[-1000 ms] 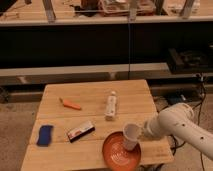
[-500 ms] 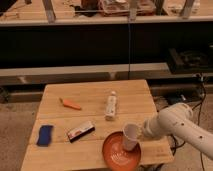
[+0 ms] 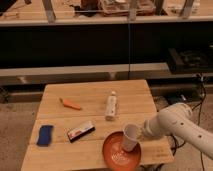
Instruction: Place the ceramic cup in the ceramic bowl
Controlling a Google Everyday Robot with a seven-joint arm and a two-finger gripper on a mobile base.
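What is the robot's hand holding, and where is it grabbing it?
The gripper, above the right edge of the ceramic bowl, seems to hold the ceramic cup by its side wall near the rim, tilted over the bowl.

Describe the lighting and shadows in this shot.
Camera view: warm, even light on the wooden table, with no strong glare. The space under the shelf behind it is in deep shadow. The ceramic cup shows pale against the ceramic bowl. The gripper at the cup's right is well lit.
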